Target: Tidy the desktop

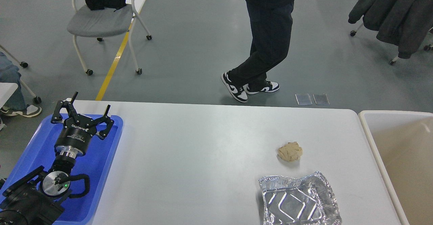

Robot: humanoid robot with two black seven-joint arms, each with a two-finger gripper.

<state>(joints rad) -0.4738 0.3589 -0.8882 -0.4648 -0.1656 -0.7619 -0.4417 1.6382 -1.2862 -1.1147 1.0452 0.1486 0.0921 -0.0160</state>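
— What's on the worktop (203,143) from your feed?
— It fills the lower half of my view, beige bin (399,150) at its right edge, blue tray (101,171) at left. A foil container (299,201) sits near-right, a crumpled tan wad (290,151) just beyond it.
— Left end effector (86,111)?
— Above the tray, fingers spread wide, empty.

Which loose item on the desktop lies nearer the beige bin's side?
The foil tray, at the desktop's near edge; the crumpled brown paper wad sits farther in.
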